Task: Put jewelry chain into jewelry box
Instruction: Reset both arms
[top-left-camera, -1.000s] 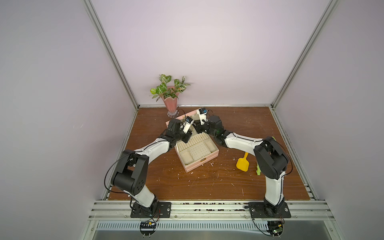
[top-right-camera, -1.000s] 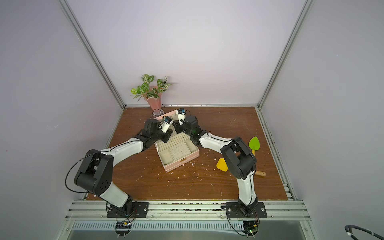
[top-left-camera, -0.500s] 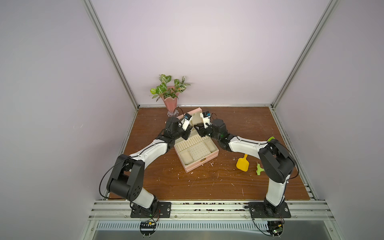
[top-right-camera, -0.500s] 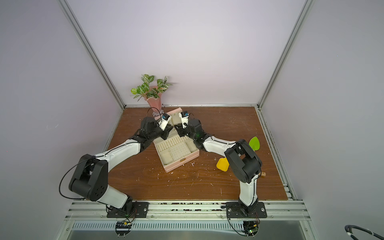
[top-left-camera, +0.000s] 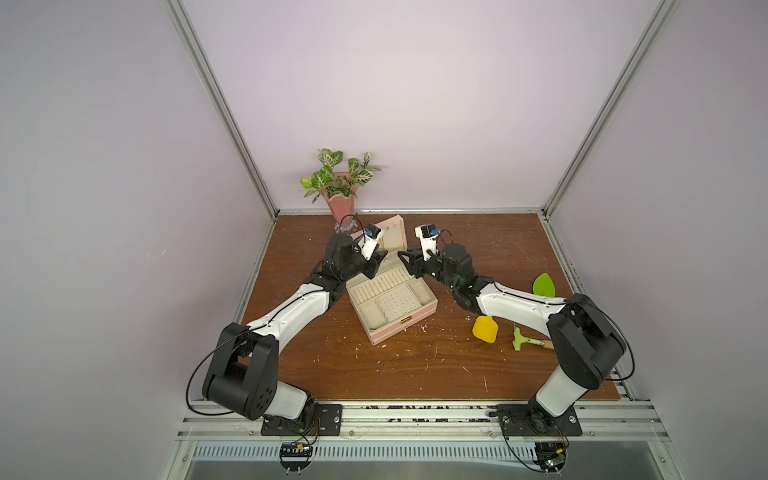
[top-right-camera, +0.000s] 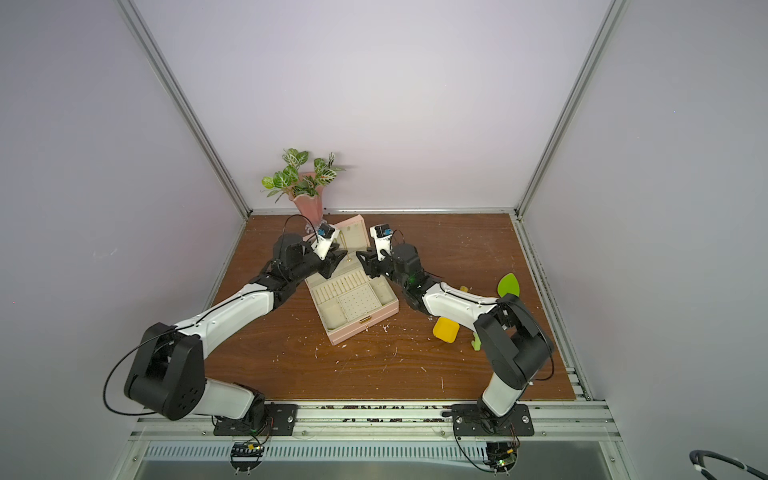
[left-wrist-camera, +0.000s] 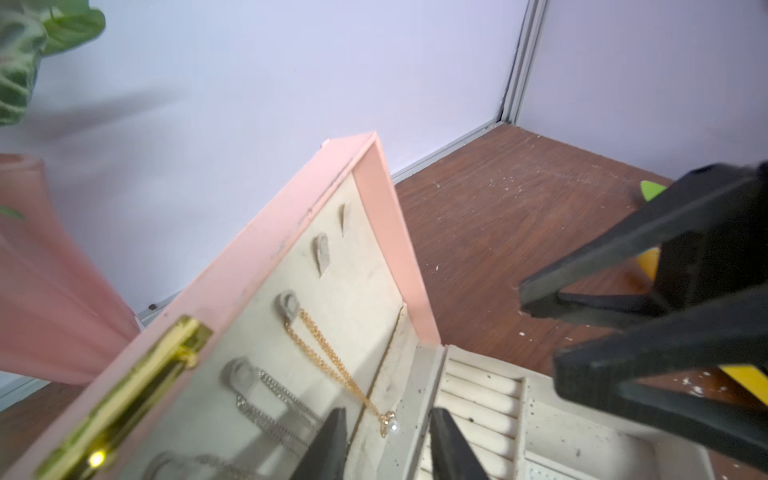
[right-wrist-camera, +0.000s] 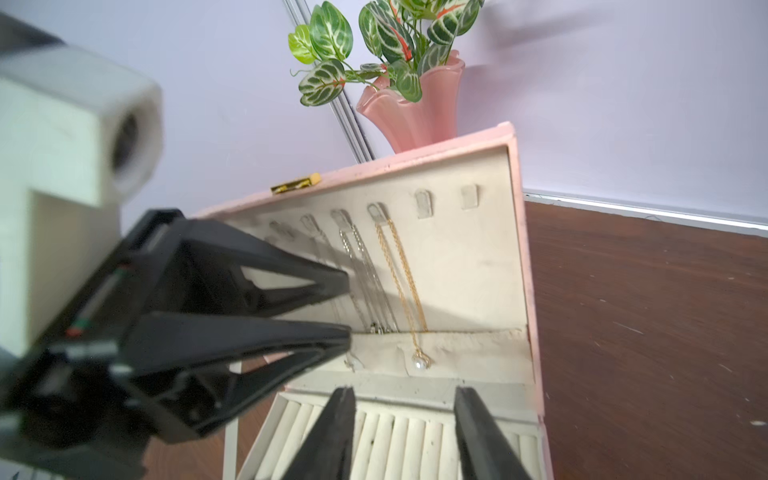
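- Both top views: the pink box (top-left-camera: 400, 328) sits open on the wooden table (top-left-camera: 415, 365). Its lid (top-left-camera: 392, 232) is raised toward the back wall, with a pink vase (top-left-camera: 344, 204) just behind.
- The left gripper (top-left-camera: 376, 266) and right gripper (top-left-camera: 405, 259) face each other over the box's back edge, in front of the lid, not touching.
- The gold chain is too fine to make out here. A yellow spatula (top-left-camera: 485, 329) lies well off on the right arm's side.
- Left wrist view: the gold chain (left-wrist-camera: 328, 357) hangs from a hook (left-wrist-camera: 286, 305) on the lid's cream lining. Its bead (left-wrist-camera: 393, 426) sits low near the hinge.
- The left gripper (left-wrist-camera: 386, 453) has its jaws parted with nothing held; the bead lies just beyond the tips.
- The right gripper (left-wrist-camera: 540, 332) is also parted and empty, clear of the chain.
- Silver chains (left-wrist-camera: 270, 399) hang on the neighbouring hooks.
- Right wrist view: the chain (right-wrist-camera: 405, 282) hangs straight down the lid. The bead (right-wrist-camera: 419, 363) rests on the fabric band at the lid's foot.
- The right gripper (right-wrist-camera: 405, 436) is spread over the ring rolls, holding nothing.
- The left gripper (right-wrist-camera: 348, 309) is parted beside the silver chains (right-wrist-camera: 361, 266), gripping nothing.
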